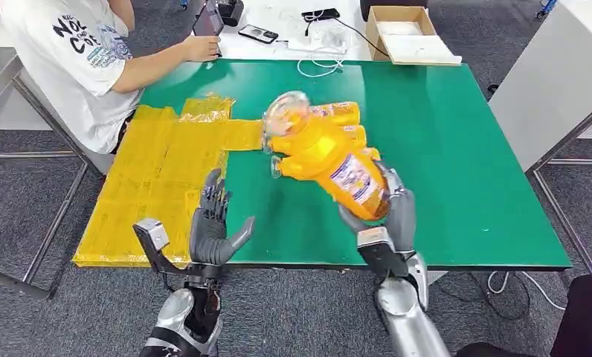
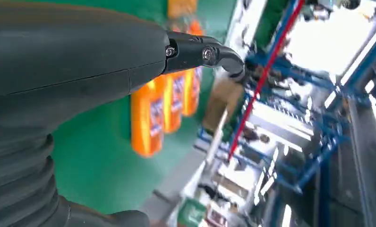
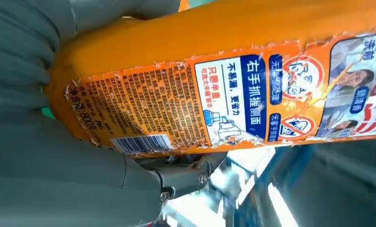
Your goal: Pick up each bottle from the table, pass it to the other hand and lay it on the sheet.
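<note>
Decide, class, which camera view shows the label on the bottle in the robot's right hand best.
The right wrist view: the held bottle's label is close, with print and barcode sharp. In the head view the label is small, on the bottle in the right hand. The left wrist view shows bottles, too blurred to tell the held one.

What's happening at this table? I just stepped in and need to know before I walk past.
The robot's right hand grips an orange bottle, lifted and tilted above the green table. Its left hand waits open by the yellow sheet, which has no bottle on it yet. More orange bottles lie on the table behind. A seated person rests a hand at the far edge.
</note>
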Robot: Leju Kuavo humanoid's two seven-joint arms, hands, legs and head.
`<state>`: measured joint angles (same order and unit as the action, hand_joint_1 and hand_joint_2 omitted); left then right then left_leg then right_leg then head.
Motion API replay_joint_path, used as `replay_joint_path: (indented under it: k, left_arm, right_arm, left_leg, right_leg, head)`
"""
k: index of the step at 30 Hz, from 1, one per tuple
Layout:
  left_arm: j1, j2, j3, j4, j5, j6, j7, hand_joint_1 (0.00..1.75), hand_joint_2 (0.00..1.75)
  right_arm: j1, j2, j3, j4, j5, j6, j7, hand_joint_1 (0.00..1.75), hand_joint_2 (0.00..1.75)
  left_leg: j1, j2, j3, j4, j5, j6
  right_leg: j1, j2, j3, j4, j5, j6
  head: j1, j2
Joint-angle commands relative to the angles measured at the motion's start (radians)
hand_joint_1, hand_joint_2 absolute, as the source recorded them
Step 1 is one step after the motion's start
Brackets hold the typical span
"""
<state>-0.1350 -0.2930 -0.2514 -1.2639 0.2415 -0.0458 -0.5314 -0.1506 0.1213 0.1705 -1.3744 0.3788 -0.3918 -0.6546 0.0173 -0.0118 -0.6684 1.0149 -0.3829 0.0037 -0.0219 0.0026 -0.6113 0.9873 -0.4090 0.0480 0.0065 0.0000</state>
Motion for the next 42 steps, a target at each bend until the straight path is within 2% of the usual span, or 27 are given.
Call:
replay_joint_path:
  k: [1, 7, 9, 11, 12, 15, 18, 19, 23, 29, 42]
  left_arm:
    - [-0.002, 0.026, -0.053, -0.007, 0.030, -0.034, 0.012, 0.00, 1.75]
    - [-0.012, 0.020, -0.077, 0.010, 0.051, -0.078, 0.033, 0.00, 1.75]
    - [-0.014, 0.020, -0.088, 0.014, 0.055, -0.094, 0.041, 0.00, 1.75]
    - [-0.016, 0.018, -0.095, 0.023, 0.097, -0.138, 0.072, 0.00, 1.75]
    - [-0.016, 0.017, -0.101, 0.027, 0.098, -0.140, 0.074, 0.00, 1.75]
    - [-0.022, 0.017, -0.118, 0.036, 0.094, -0.147, 0.077, 0.00, 1.75]
    - [-0.027, 0.017, -0.128, 0.041, 0.090, -0.151, 0.081, 0.00, 1.75]
    - [-0.027, 0.016, -0.128, 0.041, 0.090, -0.151, 0.081, 0.00, 1.75]
    - [-0.028, 0.017, -0.128, 0.041, 0.090, -0.151, 0.081, 0.00, 1.75]
    - [-0.049, 0.010, -0.144, 0.083, 0.077, -0.148, 0.089, 0.00, 1.75]
    - [-0.074, 0.008, -0.147, 0.134, 0.040, -0.108, 0.090, 0.00, 1.75]
  right_arm:
    - [-0.025, 0.027, 0.061, 0.188, 0.009, 0.041, 0.008, 1.75, 1.75]
    - [-0.071, 0.090, 0.150, 0.428, 0.028, 0.050, -0.007, 1.75, 1.75]
    - [-0.095, 0.098, 0.164, 0.478, 0.031, 0.054, -0.001, 1.75, 1.75]
    - [-0.124, 0.106, 0.185, 0.528, 0.044, 0.042, 0.003, 1.75, 1.75]
    - [-0.136, 0.112, 0.192, 0.542, 0.040, 0.056, 0.007, 1.75, 1.75]
    - [-0.165, 0.132, 0.210, 0.570, 0.043, 0.064, 0.026, 1.75, 1.75]
    - [-0.197, 0.147, 0.235, 0.610, 0.060, 0.063, 0.054, 1.75, 1.75]
    - [-0.198, 0.149, 0.236, 0.611, 0.060, 0.062, 0.054, 1.75, 1.75]
    - [-0.199, 0.148, 0.236, 0.614, 0.060, 0.062, 0.054, 1.75, 1.75]
    - [-0.242, 0.168, 0.304, 0.667, 0.120, 0.039, 0.076, 1.75, 1.75]
    - [-0.254, 0.169, 0.379, 0.702, 0.170, 0.034, 0.090, 1.75, 1.75]
  left_leg:
    - [0.000, 0.003, 0.006, -0.001, -0.002, 0.000]
    - [0.001, 0.005, 0.007, -0.002, -0.002, 0.000]
    - [0.001, 0.007, 0.015, -0.002, -0.006, 0.000]
    - [0.001, 0.005, 0.007, -0.001, -0.002, 0.000]
    - [0.001, 0.004, 0.007, -0.001, -0.002, 0.000]
    - [0.001, 0.004, 0.004, -0.001, -0.001, 0.000]
    - [0.001, 0.006, 0.009, 0.000, -0.004, 0.001]
    - [0.001, 0.003, 0.004, 0.000, -0.001, 0.000]
    - [0.001, 0.002, 0.005, -0.001, -0.002, 0.000]
    - [0.001, 0.004, 0.005, 0.000, -0.002, 0.000]
    - [0.001, 0.002, 0.004, 0.000, -0.001, 0.000]
  right_leg:
    - [0.001, 0.002, 0.005, -0.001, -0.001, -0.002]
    - [0.002, 0.003, 0.006, -0.002, -0.001, -0.003]
    - [0.002, 0.005, 0.014, -0.003, -0.003, -0.006]
    - [0.002, 0.004, 0.005, -0.002, -0.001, -0.003]
    - [0.002, 0.003, 0.006, -0.002, -0.001, -0.003]
    - [0.001, 0.002, 0.003, -0.001, -0.001, -0.002]
    - [0.002, 0.004, 0.007, 0.000, -0.002, -0.004]
    - [0.002, 0.002, 0.003, -0.001, -0.001, -0.002]
    - [0.002, 0.001, 0.004, -0.001, -0.002, -0.002]
    - [0.001, 0.002, 0.004, 0.000, -0.001, -0.002]
    - [0.002, 0.001, 0.004, 0.000, -0.002, -0.002]
  head:
    - [0.000, 0.000]
    - [0.000, 0.000]
    - [0.000, 0.000]
    - [0.000, 0.000]
    - [0.000, 0.000]
    - [0.000, 0.000]
    - [0.000, 0.000]
    - [0.000, 0.000]
    - [0.000, 0.000]
    - [0.000, 0.000]
    - [0.000, 0.000]
